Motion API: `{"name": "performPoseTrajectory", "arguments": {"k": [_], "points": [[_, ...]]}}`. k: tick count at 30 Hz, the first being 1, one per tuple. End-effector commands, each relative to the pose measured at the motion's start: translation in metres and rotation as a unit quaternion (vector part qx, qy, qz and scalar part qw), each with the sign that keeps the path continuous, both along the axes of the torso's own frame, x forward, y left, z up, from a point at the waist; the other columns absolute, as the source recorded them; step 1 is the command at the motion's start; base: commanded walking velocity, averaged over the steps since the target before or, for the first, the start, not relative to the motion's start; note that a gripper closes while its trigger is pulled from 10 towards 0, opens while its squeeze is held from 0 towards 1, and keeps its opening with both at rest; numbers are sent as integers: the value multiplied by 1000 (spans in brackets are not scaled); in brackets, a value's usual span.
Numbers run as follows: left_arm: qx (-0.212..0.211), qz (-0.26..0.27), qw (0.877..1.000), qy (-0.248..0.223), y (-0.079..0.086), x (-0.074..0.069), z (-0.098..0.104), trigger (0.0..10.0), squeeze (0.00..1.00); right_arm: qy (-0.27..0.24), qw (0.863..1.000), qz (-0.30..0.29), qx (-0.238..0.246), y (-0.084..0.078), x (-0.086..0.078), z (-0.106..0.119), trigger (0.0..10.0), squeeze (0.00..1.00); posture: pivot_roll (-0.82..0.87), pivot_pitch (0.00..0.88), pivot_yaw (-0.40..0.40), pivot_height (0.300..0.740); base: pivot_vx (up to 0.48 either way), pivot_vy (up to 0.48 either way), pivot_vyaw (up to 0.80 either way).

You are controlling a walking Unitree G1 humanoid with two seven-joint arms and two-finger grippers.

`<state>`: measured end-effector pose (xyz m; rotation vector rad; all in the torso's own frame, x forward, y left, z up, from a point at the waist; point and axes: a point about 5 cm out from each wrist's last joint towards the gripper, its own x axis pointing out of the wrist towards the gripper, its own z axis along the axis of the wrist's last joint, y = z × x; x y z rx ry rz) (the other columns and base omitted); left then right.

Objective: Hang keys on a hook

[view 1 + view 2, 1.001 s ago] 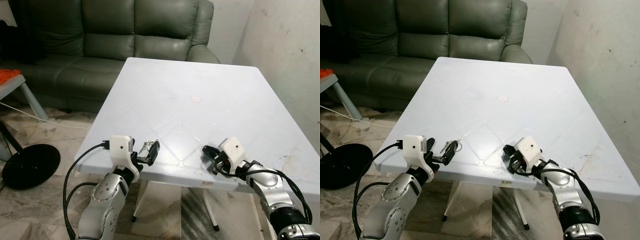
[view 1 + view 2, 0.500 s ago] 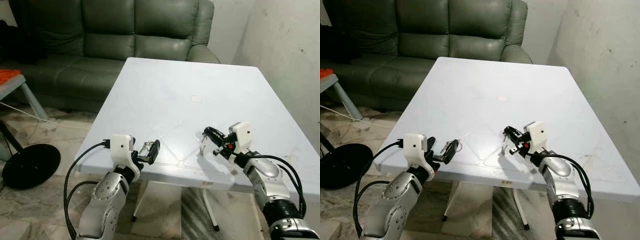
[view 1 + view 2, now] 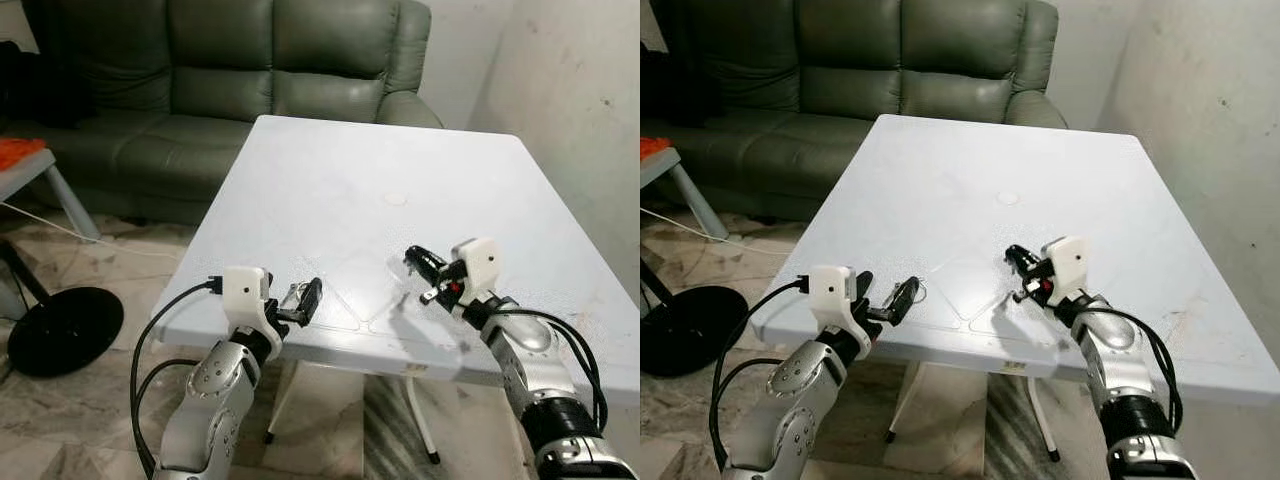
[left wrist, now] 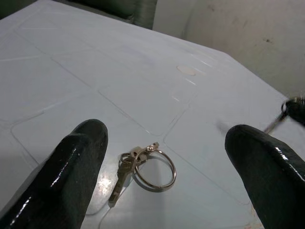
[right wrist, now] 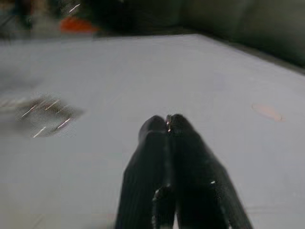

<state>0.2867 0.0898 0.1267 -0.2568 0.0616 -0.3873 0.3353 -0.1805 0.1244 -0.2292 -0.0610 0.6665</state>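
The left gripper [image 4: 162,162] – fingers apart – frames the keys [image 4: 143,169]; right gripper [image 3: 418,266] is pinched together. Next, I think: closing on the ring.

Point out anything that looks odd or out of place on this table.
One set of keys lies loose on the white table near its front edge, between the open fingers of the left gripper. The right gripper is shut above the table. No hook can be seen here.
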Motion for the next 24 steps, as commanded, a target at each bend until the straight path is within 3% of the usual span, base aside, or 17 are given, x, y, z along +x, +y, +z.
{"name": "performPoseTrajectory", "arguments": {"k": [1, 6, 14, 15, 16, 17, 18, 19, 20, 21, 24], "points": [[-6, -2, 1000, 1, -5, 0, 0, 10000, 0, -9, 999, 33, -37, 5, -3, 2, 10000, 0, 32, 24, -50, 740, 0, 0, 0], [-8, -2, 1000, 2, -5, 1, 0, 10000, 0, 6, 993, 79, -88, 14, -12, -9, 10000, 0, 28, 31, -50, 740, 0, 0, 0], [-10, -1, 1000, 3, -6, 1, 0, 10000, 0, 25, 995, 66, -67, 16, -13, -12, 10000, 0, 26, 35, -49, 740, 0, 0, 0], [-10, -1, 1000, 3, -6, 1, 0, 10000, 0, 32, 996, 63, -58, 15, -12, -12, 10000, 47, 24, 41, -49, 740, 0, 0, 0], [-10, -1, 1000, 3, -6, 1, 0, 10000, 0, 34, 997, 49, -53, 14, -10, -11, 10000, 996, 25, 41, -49, 740, 0, 0, 0], [-10, 0, 1000, 3, -6, 1, 0, 10000, 0, 32, 997, 40, -56, 14, -9, -11, 10000, 996, 25, 41, -50, 740, 0, 0, 0], [-11, 0, 1000, 3, -6, 1, 0, 10000, 0, 29, 997, 32, -62, 13, -7, -11, 10000, 859, 25, 43, -51, 740, 0, 0, 0], [-12, 0, 1000, 4, -6, 1, 0, 10000, 0, 30, 997, 31, -66, 13, -7, -11, 10000, 278, 25, 43, -51, 740, 0, 0, 0], [-12, 0, 1000, 4, -6, 1, 0, 10000, 0, 31, 997, 34, -66, 14, -7, -11, 10000, 278, 25, 43, -51, 740, 0, 0, 0], [-12, 0, 1000, 4, -6, 1, 0, 10000, 0, 30, 997, 36, -66, 14, -7, -11, 10000, 0, 25, 43, -51, 740, 0, 0, 0], [-12, 0, 1000, 4, -6, 0, 0, 10000, 0, 26, 997, 35, -64, 15, -7, -9, 10000, 0, 25, 46, -54, 740, 0, 0, 0]]}}
